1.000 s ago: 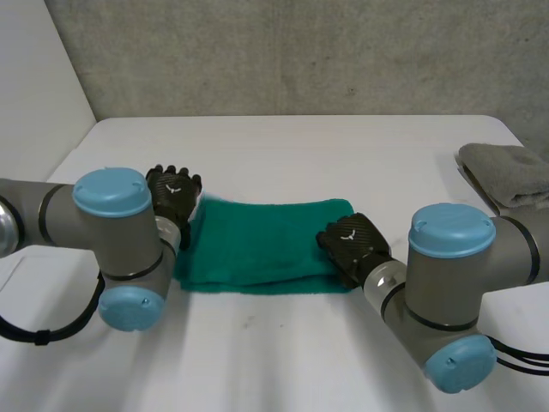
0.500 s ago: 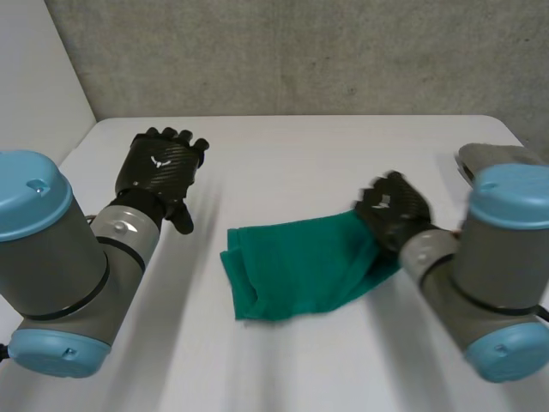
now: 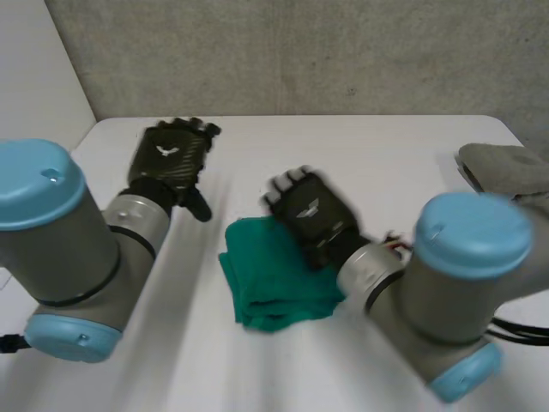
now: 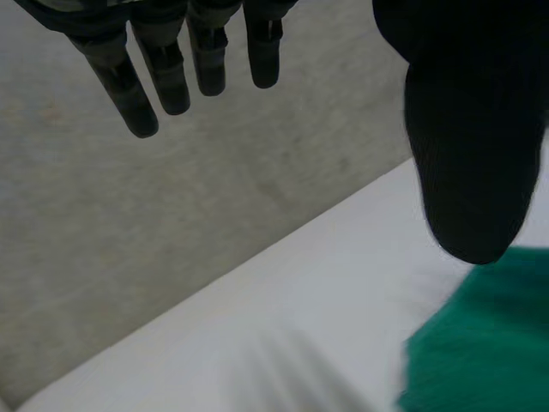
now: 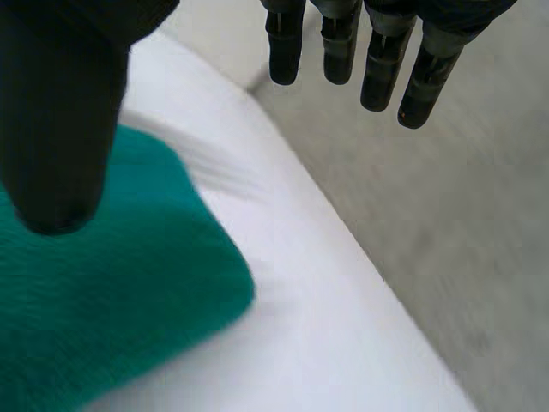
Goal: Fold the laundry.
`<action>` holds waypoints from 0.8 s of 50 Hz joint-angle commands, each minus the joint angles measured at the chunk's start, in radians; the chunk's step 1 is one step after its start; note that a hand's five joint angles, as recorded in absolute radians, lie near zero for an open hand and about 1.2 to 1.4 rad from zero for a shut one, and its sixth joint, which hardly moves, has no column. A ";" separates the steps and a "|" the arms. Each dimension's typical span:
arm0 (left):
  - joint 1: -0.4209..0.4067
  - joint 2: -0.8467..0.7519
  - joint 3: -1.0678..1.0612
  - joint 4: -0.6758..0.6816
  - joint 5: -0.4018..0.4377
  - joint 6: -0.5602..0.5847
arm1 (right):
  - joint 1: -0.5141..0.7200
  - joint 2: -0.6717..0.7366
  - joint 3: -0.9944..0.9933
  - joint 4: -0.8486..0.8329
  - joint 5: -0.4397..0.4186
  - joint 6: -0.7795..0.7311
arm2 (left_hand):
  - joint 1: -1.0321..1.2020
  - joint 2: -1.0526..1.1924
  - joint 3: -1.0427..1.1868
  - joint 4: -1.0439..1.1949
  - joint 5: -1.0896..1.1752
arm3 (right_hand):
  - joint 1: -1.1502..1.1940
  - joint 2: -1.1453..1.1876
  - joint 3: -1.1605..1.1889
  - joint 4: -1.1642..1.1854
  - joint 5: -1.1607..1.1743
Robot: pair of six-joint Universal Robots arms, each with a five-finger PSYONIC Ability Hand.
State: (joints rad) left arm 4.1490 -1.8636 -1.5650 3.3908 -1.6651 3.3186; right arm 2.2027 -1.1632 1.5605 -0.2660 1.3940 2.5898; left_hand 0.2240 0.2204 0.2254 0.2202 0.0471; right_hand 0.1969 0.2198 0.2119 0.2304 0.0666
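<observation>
A green towel (image 3: 270, 279) is seen lying in the middle of a white table (image 3: 360, 146), doubled over into a compact, slightly uneven bundle. A grey cloth (image 3: 508, 172) is set aside at the table's far right edge, well apart from the towel, probably as a piece kept out of the working area.

The right hand (image 3: 307, 210) is held over the towel's right-hand part, back upward. This position is judged to suit laying one end of the cloth across the rest. In the right wrist view its fingers (image 5: 382, 60) are stretched out straight and spread from the thumb (image 5: 56, 112), which hangs above the green fabric; nothing is grasped. The palm does not rest on the towel.

The left hand (image 3: 169, 163) is raised beside the towel's left side and kept apart from it, seemingly to leave room for the fold. Its fingers (image 4: 163, 73) are likewise straight and relaxed, with nothing held between them and the thumb (image 4: 472, 129).
</observation>
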 commanded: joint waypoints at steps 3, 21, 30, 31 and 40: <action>-0.124 -0.101 0.023 -0.044 0.030 -0.025 | -0.067 0.103 -0.184 0.292 0.017 0.266 | 0.007 0.011 0.006 0.011 0.010 | -0.022 -0.045 -0.037 -0.056 -0.067; -0.066 -0.330 0.131 -0.283 -0.073 0.045 | -0.067 0.344 -0.432 0.542 0.032 0.191 | 0.016 0.019 0.015 0.020 0.018 | -0.022 -0.045 -0.037 -0.056 -0.067; -0.064 -0.220 0.167 -0.280 -0.003 0.110 | -0.066 0.193 -0.315 0.415 0.077 0.174 | -0.008 -0.004 -0.009 -0.004 -0.005 | -0.022 -0.045 -0.037 -0.056 -0.067; -0.062 -0.200 0.172 -0.278 0.019 0.110 | -0.066 0.175 -0.294 0.387 0.079 0.174 | -0.008 -0.004 -0.009 -0.004 -0.005 | -0.022 -0.045 -0.037 -0.056 -0.067; -0.036 -0.045 0.264 -0.278 0.257 0.096 | -0.002 -0.035 0.016 0.087 0.094 0.179 | 0.007 0.011 0.006 0.011 0.010 | -0.022 -0.045 -0.037 -0.056 -0.067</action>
State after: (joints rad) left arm 4.0954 -2.0018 -1.3639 3.1181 -1.5579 3.4280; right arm 2.1538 -1.0700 1.3732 0.0115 1.4823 2.7633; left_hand 0.2171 0.2204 0.2254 0.2202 0.0470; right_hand 0.1731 0.2198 0.2119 0.2304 0.0665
